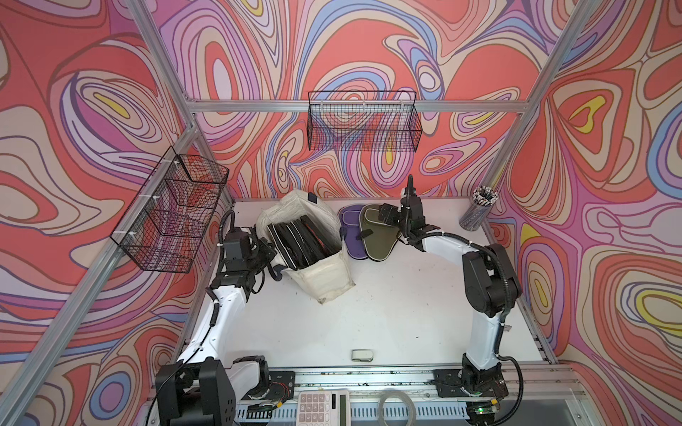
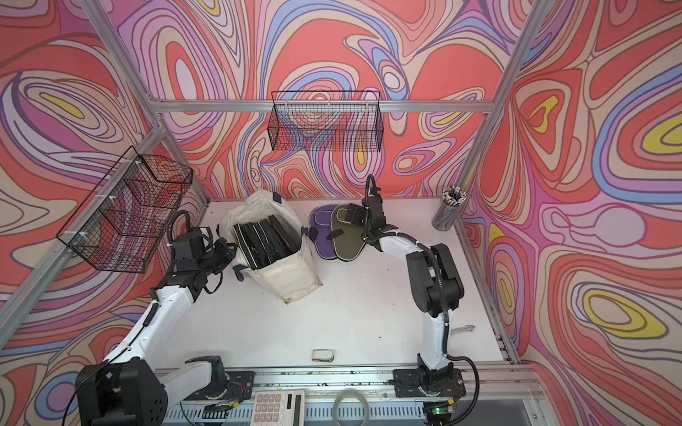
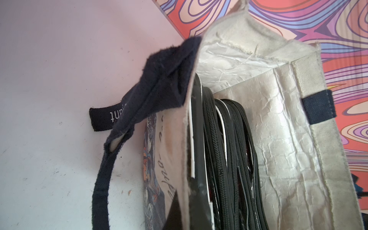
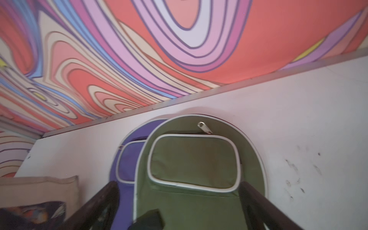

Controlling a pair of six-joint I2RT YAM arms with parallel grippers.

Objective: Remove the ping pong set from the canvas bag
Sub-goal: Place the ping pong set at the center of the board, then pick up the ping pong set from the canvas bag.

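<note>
Canvas bag (image 3: pixel 288 139) strap lettering (image 3: pixel 113 116) half under a fold; purple case (image 4: pixel 127 165) mostly beneath green case (image 4: pixel 191 163).

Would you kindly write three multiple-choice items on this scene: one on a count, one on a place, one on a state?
1. How many paddle cases lie outside the cream canvas bag? A four; B one; C two.
2. Where does the olive green paddle case lie? A in the bag; B on the white table, overlapping the purple paddle case; C in a wire basket.
3. How do the right gripper's fingers stand? A open; B shut on a strap; C shut on a zip.
Answers: C, only green and purple lie out; B, its edge covers the purple one; A, they stand apart over the green case.
</note>
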